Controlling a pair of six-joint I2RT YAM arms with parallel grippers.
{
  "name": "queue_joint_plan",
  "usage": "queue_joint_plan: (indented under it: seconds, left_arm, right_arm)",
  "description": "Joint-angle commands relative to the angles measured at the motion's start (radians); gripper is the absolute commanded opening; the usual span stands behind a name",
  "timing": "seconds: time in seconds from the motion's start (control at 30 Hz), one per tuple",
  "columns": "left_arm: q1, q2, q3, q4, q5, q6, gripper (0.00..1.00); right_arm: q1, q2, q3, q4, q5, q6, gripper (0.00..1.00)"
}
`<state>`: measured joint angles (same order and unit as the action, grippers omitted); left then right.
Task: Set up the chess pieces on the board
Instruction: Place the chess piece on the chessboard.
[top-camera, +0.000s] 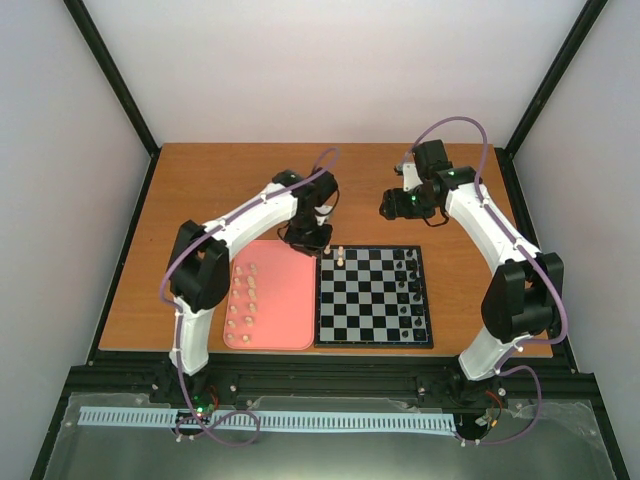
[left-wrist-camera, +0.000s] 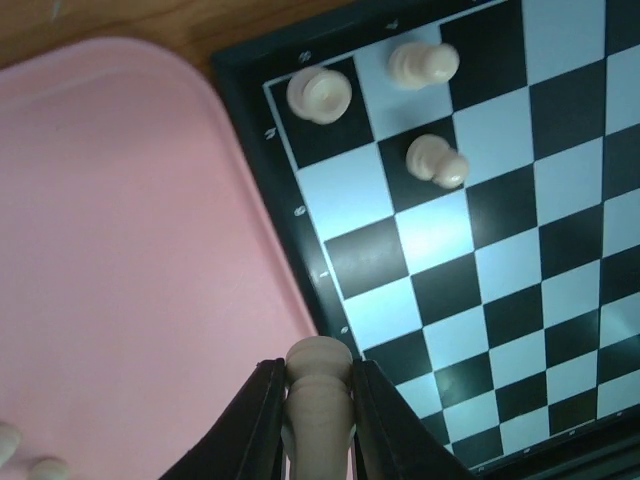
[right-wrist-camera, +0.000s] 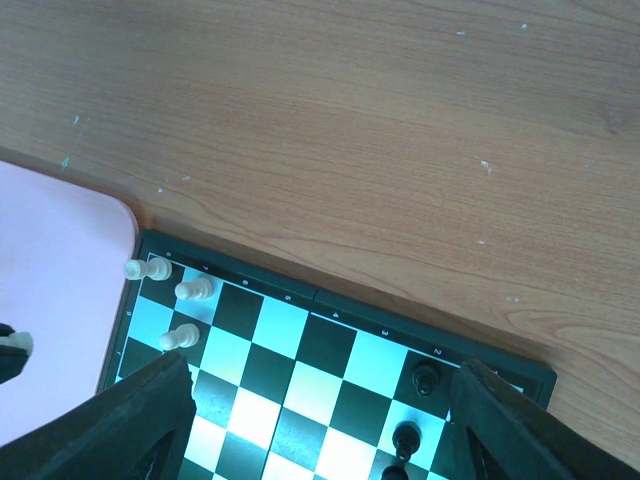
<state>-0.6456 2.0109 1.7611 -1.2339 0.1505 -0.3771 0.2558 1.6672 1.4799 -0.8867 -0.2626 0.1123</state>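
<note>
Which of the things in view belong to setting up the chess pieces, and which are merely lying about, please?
Job in hand: board; cream and black chess pieces; held piece in the left gripper, jaws shut on it.
Lying about: pink tray; wooden table; right gripper, open.

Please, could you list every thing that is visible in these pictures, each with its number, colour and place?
table: one, brown wood, under everything.
tray: one, salmon pink, beside the board's left edge.
board: one, chequered black and pale grey, right of the tray.
cream pieces on the tray: about a dozen, in two columns near its left side.
cream pieces on the board: three, at its far left corner.
held cream piece: one, between the left fingers.
black pieces: too small to count, along the board's right side.
left gripper: shut on the held piece, above the board's left edge.
right gripper: open, empty, beyond the board's far edge.
</note>
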Motion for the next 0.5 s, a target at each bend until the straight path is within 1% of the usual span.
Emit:
queue_joint_plan:
  seconds: [0.0, 0.23, 0.47]
  left_arm:
    - [-0.014, 0.059, 0.078, -0.037, 0.008, 0.012, 0.01]
    - [-0.019, 0.115, 0.071, 0.033, -0.007, -0.003, 0.01]
    - [-0.022, 0.180, 0.126, 0.044, 0.015, -0.002, 0.01]
  right_arm:
    - [-0.008, 0.004, 0.014, 0.004, 0.006, -0.012, 0.70]
    - [-0.009, -0.007, 0.015, 0.002, 0.017, -0.014, 0.70]
    - [-0.009, -0.012, 0.015, 0.000, 0.019, -0.014, 0.71]
